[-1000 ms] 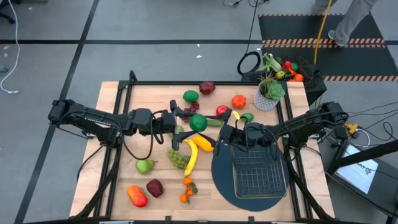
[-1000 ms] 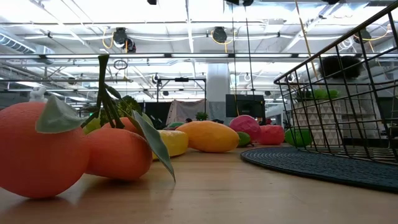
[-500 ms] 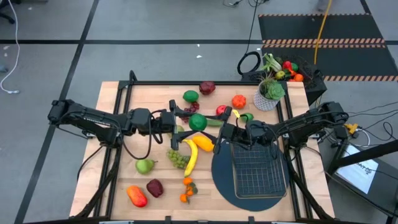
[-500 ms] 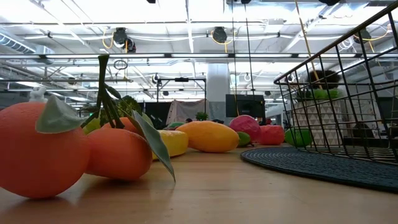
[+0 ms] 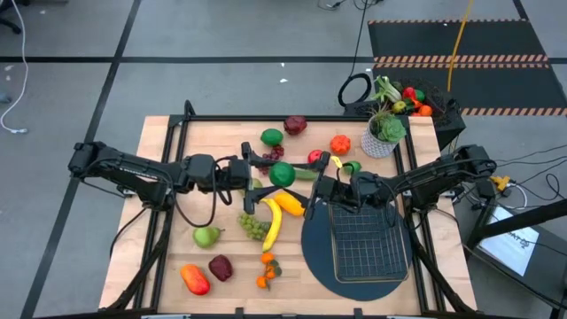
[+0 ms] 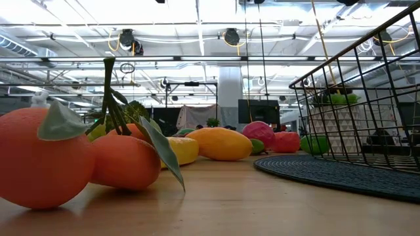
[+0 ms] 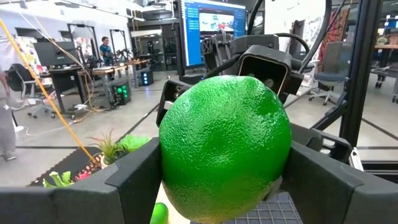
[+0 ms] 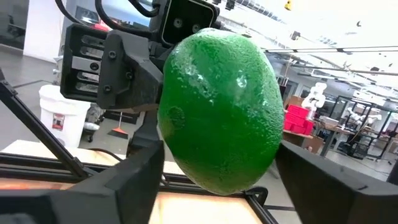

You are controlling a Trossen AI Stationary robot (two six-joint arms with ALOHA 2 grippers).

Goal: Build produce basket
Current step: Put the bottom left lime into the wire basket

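My left tool [image 7: 225, 169] clamps the lime [image 7: 225, 124] mid-frame; my right tool [image 8: 217, 169] grips it too. Letting go early would drop it onto the worktop [image 5: 221, 133].

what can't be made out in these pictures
- Low view: the basket is cut off by the right edge; the oranges up close block the left half.
- Left wrist view: the lime fills the middle of the frame, hiding what lies behind it.
- High view: the items in the bin are too small to name.
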